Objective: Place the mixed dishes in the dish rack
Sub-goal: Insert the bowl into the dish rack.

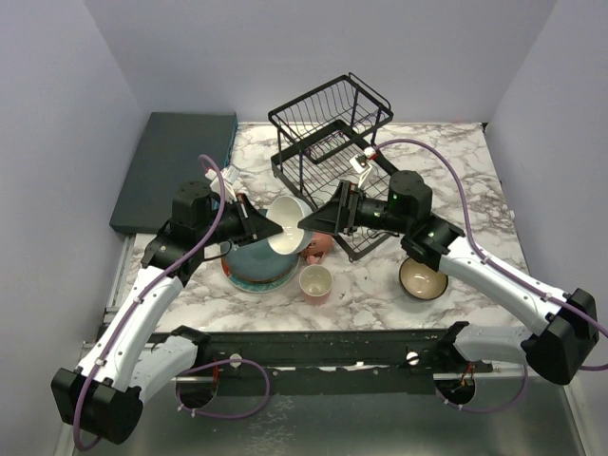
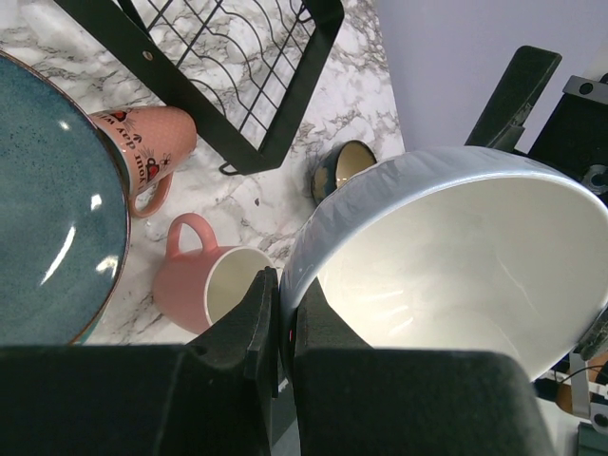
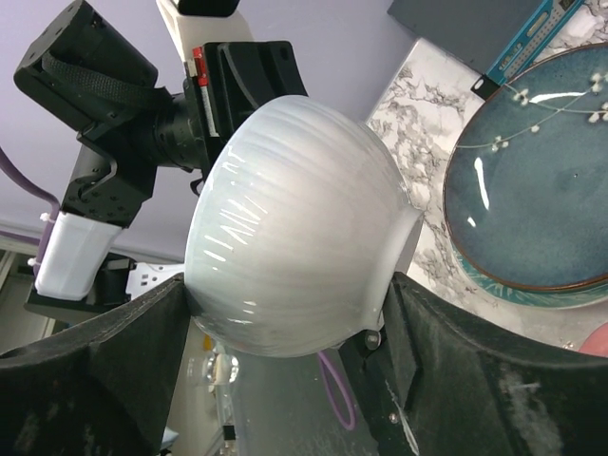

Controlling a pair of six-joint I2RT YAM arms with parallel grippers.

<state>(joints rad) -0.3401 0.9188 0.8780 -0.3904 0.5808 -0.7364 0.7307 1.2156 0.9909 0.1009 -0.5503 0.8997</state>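
one ribbed glossy white bowl (image 3: 294, 247), round glazed teal plate (image 2: 47, 209)

Left arm (image 1: 152, 285) reaches in from left of white bowl (image 2: 456, 266); left gripper (image 2: 276, 313) pinched tight on its rim. Right arm (image 1: 494, 275) opposite; right gripper (image 1: 306, 226) jaws spread wide, flanking bowl's body.

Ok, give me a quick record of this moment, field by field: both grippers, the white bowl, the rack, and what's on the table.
left gripper: shut on rim of white bowl
white bowl: lifted, tilted, between the grippers
right gripper: jaws straddle the bowl, contact unclear
dish rack: top basket empty
on table: teal plate, plain pink mug, printed pink mug, dark bowl
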